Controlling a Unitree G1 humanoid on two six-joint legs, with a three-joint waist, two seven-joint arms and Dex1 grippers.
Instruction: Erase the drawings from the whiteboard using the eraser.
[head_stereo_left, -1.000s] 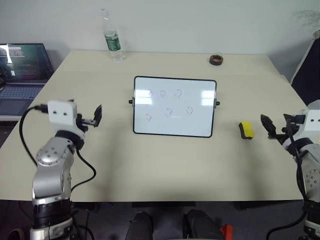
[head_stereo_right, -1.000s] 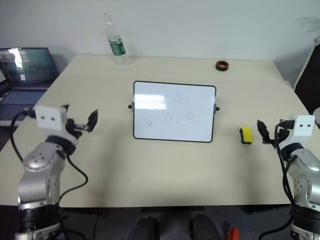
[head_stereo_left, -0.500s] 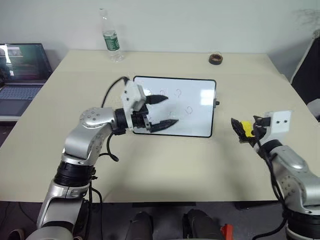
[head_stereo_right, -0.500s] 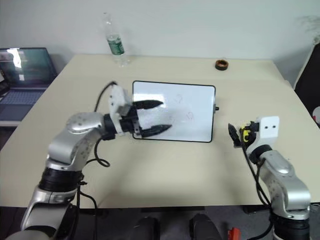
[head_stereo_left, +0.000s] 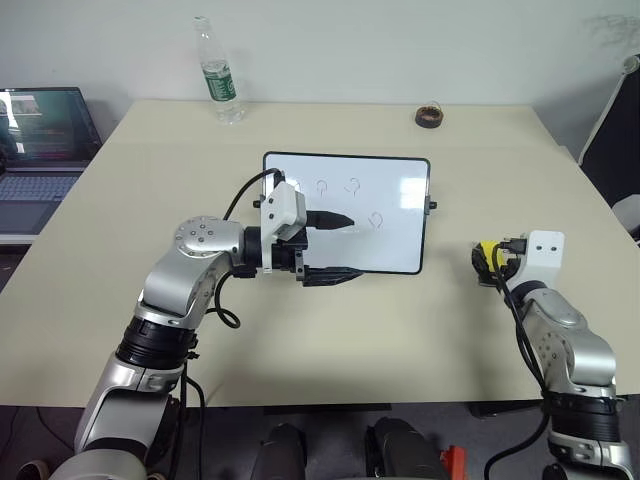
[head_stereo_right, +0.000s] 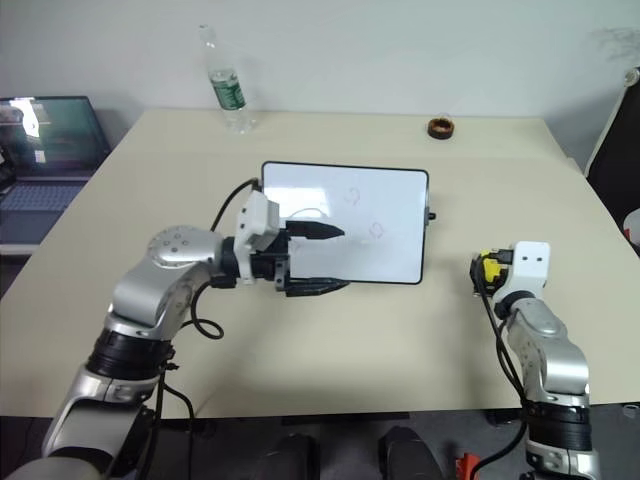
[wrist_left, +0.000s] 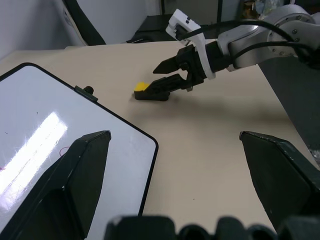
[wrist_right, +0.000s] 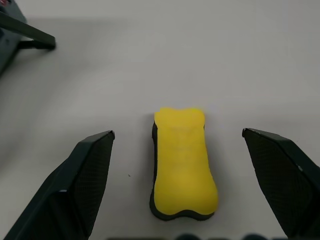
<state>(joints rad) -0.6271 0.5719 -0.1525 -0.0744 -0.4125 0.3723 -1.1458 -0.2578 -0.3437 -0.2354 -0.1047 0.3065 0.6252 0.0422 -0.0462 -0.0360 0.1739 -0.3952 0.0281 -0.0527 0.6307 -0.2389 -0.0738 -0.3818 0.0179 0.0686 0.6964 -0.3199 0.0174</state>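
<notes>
My right gripper sits at the right of the head view with its jaws spread wide around the eraser, which lies yellow side up on the table, ready to be pinched. My left gripper, also spread, reaches over the lower left corner of the whiteboard at centre frame, probably to steady it. The drawings remain unwiped.
</notes>
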